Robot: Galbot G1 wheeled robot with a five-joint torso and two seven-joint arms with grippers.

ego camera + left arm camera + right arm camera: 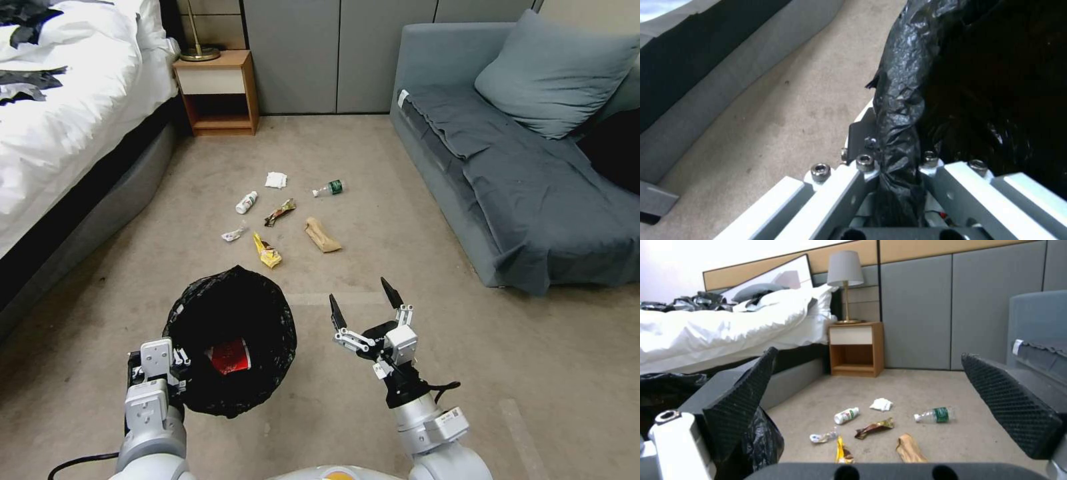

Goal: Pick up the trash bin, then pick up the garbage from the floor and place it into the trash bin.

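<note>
- The left gripper (pixel 175 363), lower left of the head view, is clenched on the bagged rim of the trash bin (pixel 230 340), which holds a red-white cup (pixel 229 355).
- The right gripper (pixel 365 303) hangs spread and empty at lower centre.
- The garbage (pixel 267 251) lies mid-frame on the carpet (pixel 400 213).
- Risk: the glossy bag could slip in that pinch, tipping the bin.

Bed (pixel 60 100), nightstand (pixel 217 93), lamp (pixel 845 283), sofa (pixel 520 173)

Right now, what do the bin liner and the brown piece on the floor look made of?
Bin liner: thin glossy black plastic film, crinkled, with shiny highlights, clamped in the left end effector. Brown piece: probably matte paper, creased like a bag.
</note>
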